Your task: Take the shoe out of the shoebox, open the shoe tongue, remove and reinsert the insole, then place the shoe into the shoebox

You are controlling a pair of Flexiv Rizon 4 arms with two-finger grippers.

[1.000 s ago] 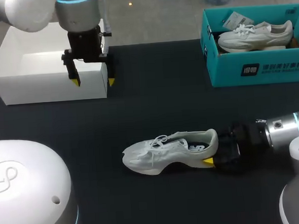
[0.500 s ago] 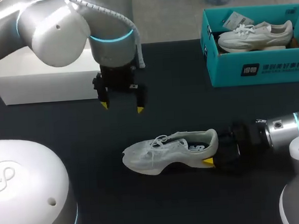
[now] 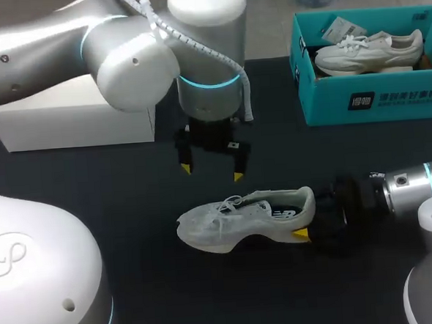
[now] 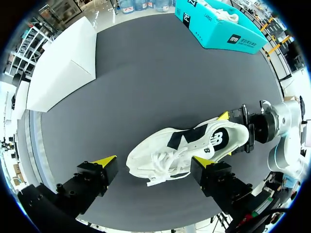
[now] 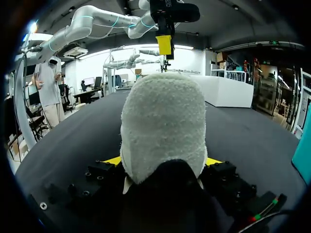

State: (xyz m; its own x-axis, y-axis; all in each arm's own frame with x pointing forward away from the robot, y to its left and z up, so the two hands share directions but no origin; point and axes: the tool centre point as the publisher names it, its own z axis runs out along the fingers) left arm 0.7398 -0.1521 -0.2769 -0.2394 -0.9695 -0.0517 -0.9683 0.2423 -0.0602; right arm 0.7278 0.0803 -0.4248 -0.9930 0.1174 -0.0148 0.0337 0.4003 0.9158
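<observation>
The shoe (image 3: 241, 219) is laid on the dark table (image 3: 92, 177), toe pointed at the left arm's side. Its heel is clamped from 2 sides by the right gripper (image 3: 306, 217). The left gripper (image 3: 211, 172) is held above the laces, its 2 fingers spread wide, nothing touched.

1. Bright, even light falls from overhead onto the dark table (image 3: 129, 182).
2. The shoe (image 3: 241, 219) casts only a faint, soft shadow.
3. Mild glare gleams on the left arm (image 3: 133, 60).
</observation>
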